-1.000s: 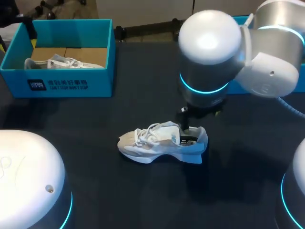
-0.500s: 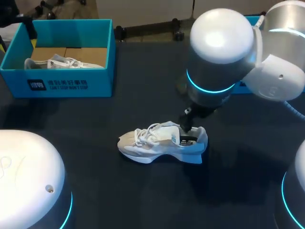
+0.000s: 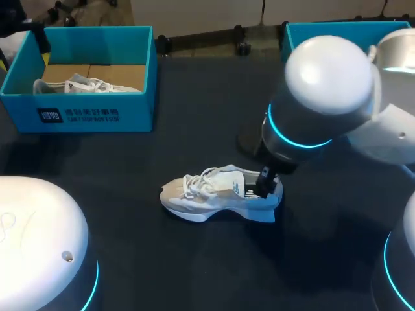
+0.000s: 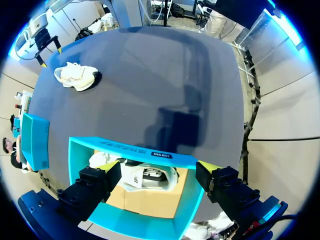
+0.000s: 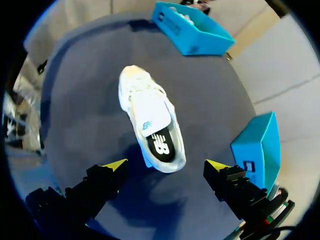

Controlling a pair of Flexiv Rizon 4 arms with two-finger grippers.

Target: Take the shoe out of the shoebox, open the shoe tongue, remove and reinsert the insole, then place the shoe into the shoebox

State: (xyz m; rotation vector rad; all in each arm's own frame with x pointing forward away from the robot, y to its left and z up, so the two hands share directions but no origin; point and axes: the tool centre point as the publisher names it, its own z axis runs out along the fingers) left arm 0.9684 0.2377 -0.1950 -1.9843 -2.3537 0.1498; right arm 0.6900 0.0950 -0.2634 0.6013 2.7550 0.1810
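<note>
A white sneaker (image 3: 217,193) lies on its sole mid-table, toe to the left. In the right wrist view the sneaker (image 5: 150,125) shows its white tongue (image 5: 149,116) and a black insole (image 5: 161,145) inside. My right gripper (image 5: 166,165) hangs open just above the heel, touching nothing. In the head view the right wrist hides it except one dark finger (image 3: 264,176). The blue shoebox (image 3: 84,113) stands at the back left with a second white shoe (image 3: 87,84) in it. My left gripper (image 4: 157,167) is open above that shoebox (image 4: 130,151), holding nothing.
A second blue box (image 3: 324,29) sits at the back right, partly behind my right arm (image 3: 324,97). Its blue side (image 5: 255,142) stands well behind the right gripper. My left arm's white housing (image 3: 39,246) fills the front left corner.
My right arm has swung to the right and slightly forward, its wrist now over the shoe's heel side. The shoe has not moved. Both grippers stay open.
</note>
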